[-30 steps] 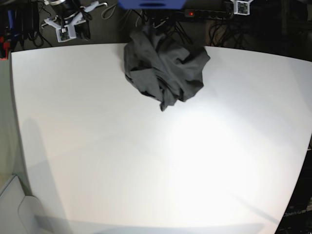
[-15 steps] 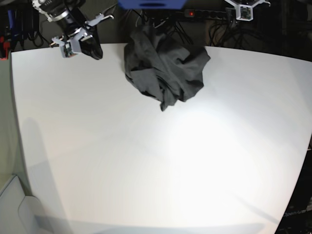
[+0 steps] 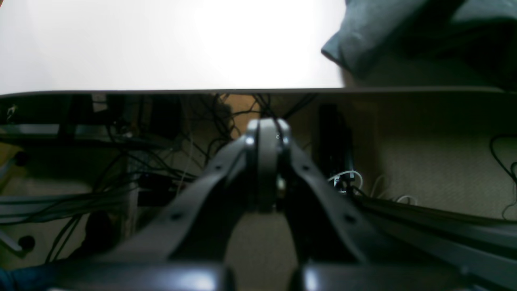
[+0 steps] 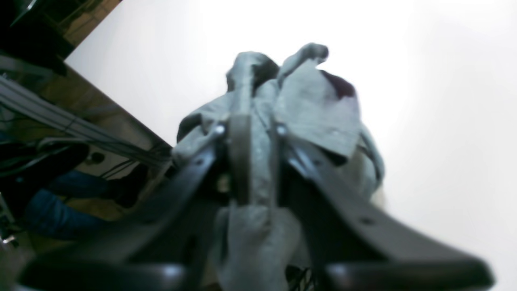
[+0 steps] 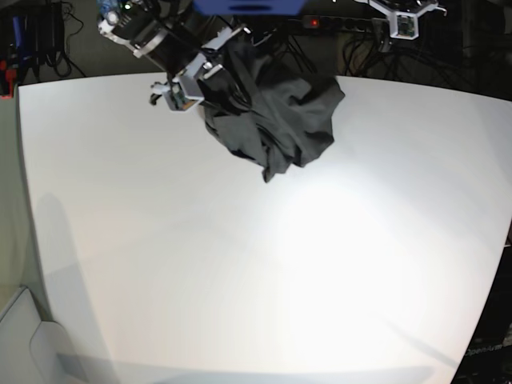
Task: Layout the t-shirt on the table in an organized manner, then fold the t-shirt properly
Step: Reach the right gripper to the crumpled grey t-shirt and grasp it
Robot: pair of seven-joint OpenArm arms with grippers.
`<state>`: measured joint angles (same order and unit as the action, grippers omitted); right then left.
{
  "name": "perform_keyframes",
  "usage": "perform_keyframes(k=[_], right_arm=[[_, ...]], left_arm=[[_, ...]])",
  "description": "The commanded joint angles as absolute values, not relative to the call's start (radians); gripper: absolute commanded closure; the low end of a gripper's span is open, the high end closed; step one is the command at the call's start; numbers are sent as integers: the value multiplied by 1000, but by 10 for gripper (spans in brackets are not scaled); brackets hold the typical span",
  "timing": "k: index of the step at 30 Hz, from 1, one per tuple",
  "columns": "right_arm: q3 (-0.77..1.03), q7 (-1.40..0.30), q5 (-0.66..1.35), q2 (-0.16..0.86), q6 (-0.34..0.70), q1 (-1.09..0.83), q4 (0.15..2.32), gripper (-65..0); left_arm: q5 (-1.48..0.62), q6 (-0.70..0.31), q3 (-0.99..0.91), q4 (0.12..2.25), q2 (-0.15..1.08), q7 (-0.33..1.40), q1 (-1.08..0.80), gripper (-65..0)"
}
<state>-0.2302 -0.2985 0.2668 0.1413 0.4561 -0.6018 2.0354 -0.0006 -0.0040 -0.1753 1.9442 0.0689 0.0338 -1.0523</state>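
The dark charcoal t-shirt (image 5: 272,120) lies crumpled in a heap at the table's (image 5: 240,264) far edge, part of it hanging over the back. My right gripper (image 5: 190,84) is at the heap's left side. In the right wrist view it (image 4: 254,121) looks slightly open, with the wrinkled cloth (image 4: 315,109) right behind its tips; blur hides whether any cloth is caught. My left gripper (image 5: 400,20) hangs behind the far edge, right of the shirt. In the left wrist view it (image 3: 266,129) is shut and empty, below the table's edge (image 3: 161,91), with a shirt fold (image 3: 375,36) at upper right.
Behind the far edge are a power strip with a red light (image 5: 320,22), black cables (image 5: 364,48) and a blue object (image 5: 248,6). A grey surface (image 5: 24,336) sits beside the table's near-left corner.
My right arm has swung from beyond the far-left corner to the shirt's left side. The left gripper has shifted slightly. The shirt has not moved.
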Motion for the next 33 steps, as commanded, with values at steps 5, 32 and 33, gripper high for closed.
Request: perform_keyframes(k=[5,32,33], right_arm=[[-234,-274,282,147,466,-591,2052,-269],[-165,-272,275,179,464,-549,1994,-287],[-165,-272,275,179,464,-549,1989,-287]], left_arm=[[-1,-2,-177,1962,70,10,-1070,-5],[-2,-4,-170,1963,68,7,-1049,-279],[-2,-4,-170,1963,68,7,-1049,-279]])
